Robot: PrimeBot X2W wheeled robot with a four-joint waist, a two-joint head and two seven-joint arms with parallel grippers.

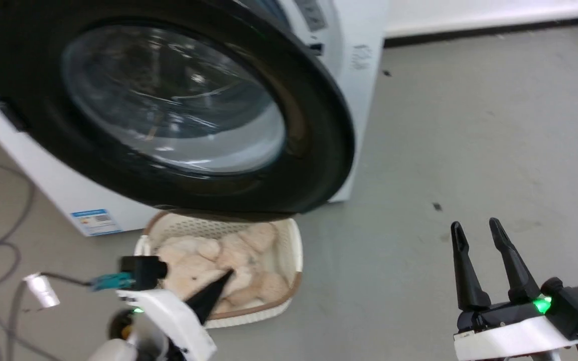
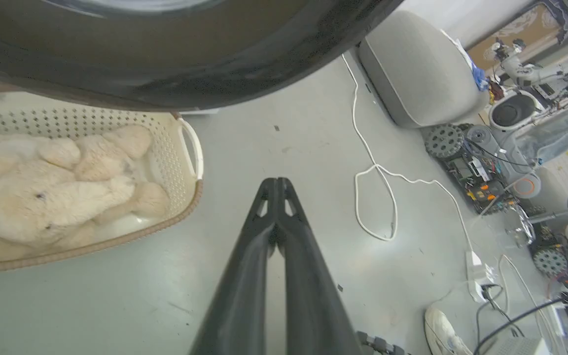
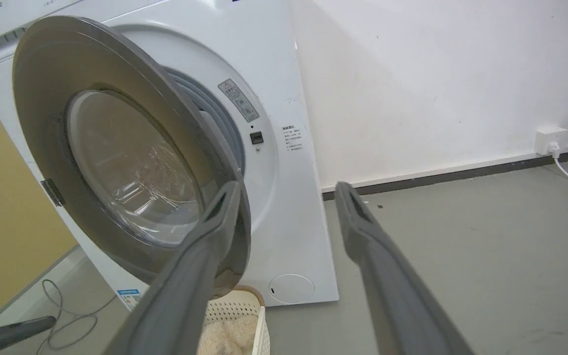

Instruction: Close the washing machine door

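The washing machine door point(image 3: 126, 162) is open: it stands swung out from the white machine point(image 3: 284, 207), and in the right wrist view a gap shows between the edge of the door and the machine front, with the grey ring of the drum behind it. In the head view the lower rim of the door hangs over a laundry basket point(image 1: 291, 250) on the floor, in which a pale plush toy point(image 1: 219, 265) lies. Neither gripper touches the door. The left gripper point(image 2: 276, 185) is up above the basket, its fingers pressed together on nothing. The right gripper point(image 1: 475, 228) is well apart from the machine, with its fingers spread and empty. I judge that the step in hand is the approach, before any contact. The next move, I think, calls for bringing one gripper to the free edge of the door and pushing it steadily toward the machine until the latch catches, clear of the basket.
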